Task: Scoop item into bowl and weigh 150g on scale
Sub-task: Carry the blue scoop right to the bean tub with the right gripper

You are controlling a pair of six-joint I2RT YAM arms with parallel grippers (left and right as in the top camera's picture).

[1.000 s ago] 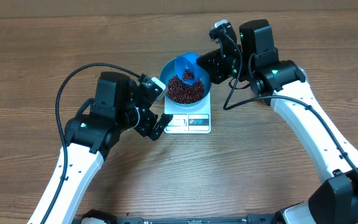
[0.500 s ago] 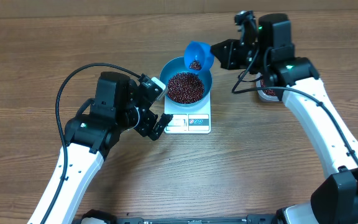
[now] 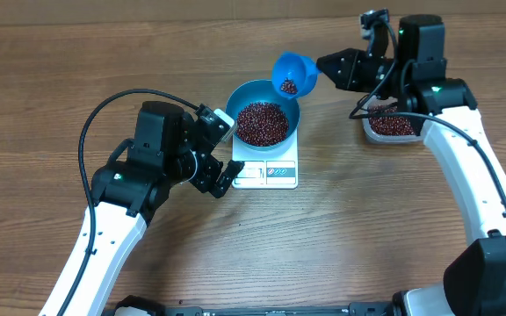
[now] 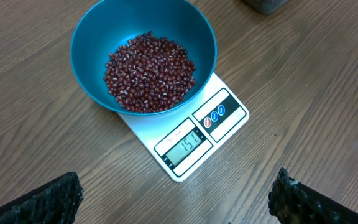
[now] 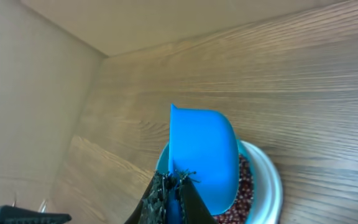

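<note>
The right hand (image 3: 321, 68) pinches the bright blue scoop (image 3: 293, 70), a few beans (image 3: 286, 86) inside, while the left hand (image 3: 226, 154), spread wide and empty, faces the teal-blue bowl (image 4: 92, 37) of red-brown beans (image 4: 149, 71) sitting on the white scale (image 4: 197, 134) just ahead of it.

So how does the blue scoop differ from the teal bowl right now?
The bowl rests on the scale; the scoop is held beside it by the right gripper. The bowl holds a heap of beans; the scoop only a few. The bowl is wider and teal; the scoop smaller, brighter blue. Both are round and open-topped.
</note>
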